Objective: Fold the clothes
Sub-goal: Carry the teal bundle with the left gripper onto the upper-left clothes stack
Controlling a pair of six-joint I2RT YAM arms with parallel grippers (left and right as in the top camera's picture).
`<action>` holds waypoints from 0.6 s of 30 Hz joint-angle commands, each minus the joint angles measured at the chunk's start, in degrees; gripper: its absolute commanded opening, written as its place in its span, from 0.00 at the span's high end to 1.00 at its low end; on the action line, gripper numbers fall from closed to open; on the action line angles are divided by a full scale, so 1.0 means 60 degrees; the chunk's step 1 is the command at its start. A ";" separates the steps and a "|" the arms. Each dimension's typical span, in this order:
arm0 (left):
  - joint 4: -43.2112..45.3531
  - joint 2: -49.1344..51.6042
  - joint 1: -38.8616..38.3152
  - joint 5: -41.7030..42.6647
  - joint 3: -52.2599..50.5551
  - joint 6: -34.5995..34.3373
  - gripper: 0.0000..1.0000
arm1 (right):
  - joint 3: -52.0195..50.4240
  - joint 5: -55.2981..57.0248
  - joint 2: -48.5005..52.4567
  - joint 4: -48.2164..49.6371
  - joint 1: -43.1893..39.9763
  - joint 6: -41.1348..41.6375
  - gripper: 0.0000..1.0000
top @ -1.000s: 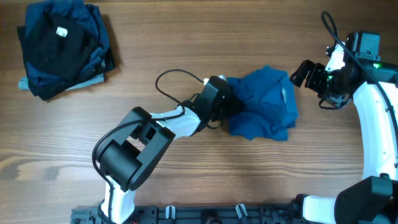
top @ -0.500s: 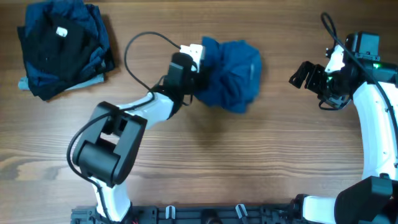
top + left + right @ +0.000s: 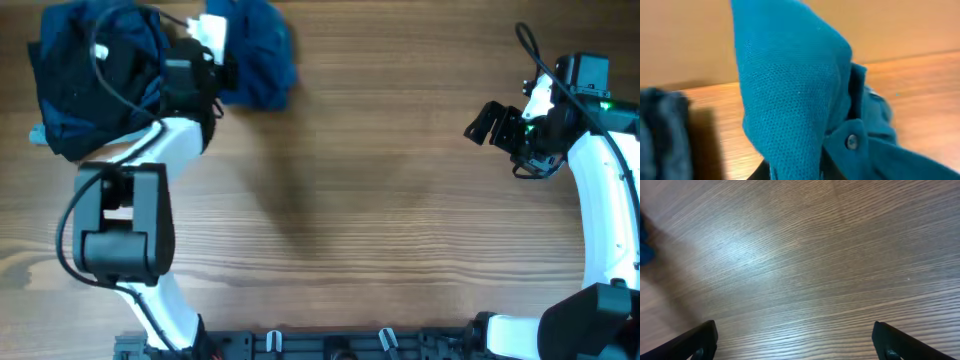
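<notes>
Up in the far-left corner of the table (image 3: pixel 380 200), left gripper (image 3: pixel 225 68) pinches the bunched blue polo shirt (image 3: pixel 258 52) beside the dark clothes pile (image 3: pixel 90 85), a button (image 3: pixel 852 141) visible only from the wrist, right gripper (image 3: pixel 478 122) spread wide, holding nothing.

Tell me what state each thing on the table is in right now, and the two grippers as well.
blue polo shirt: bunched up, not folded, right beside the pile.
left gripper: shut on the blue polo shirt.
right gripper: open, holding nothing.
pile of dark clothes: stacked, black garment with a white label on top.
</notes>
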 commanded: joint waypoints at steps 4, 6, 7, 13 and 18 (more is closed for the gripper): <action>0.0157 -0.0372 0.1464 -0.0189 0.0306 0.0215 0.83 | -0.0069 -0.0127 -0.0127 -0.0102 -0.0029 -0.0182 0.00; 0.0251 -0.0390 0.1953 -0.0189 0.0310 0.0215 0.82 | -0.0069 -0.0127 -0.0127 -0.0197 -0.0029 -0.0160 0.00; 0.0259 -0.0408 0.2131 -0.0186 0.0375 0.0372 0.82 | -0.0069 -0.0127 -0.0127 -0.0259 -0.0029 -0.0160 0.00; 0.0244 -0.0678 0.2288 -0.0572 0.0991 0.0707 0.82 | -0.0069 -0.0131 -0.0127 -0.0488 -0.0029 -0.0157 0.00; 0.0171 -0.0747 0.2375 -0.1388 0.1173 0.1279 0.80 | -0.0069 -0.0135 -0.0127 -0.0834 -0.0029 -0.0157 0.00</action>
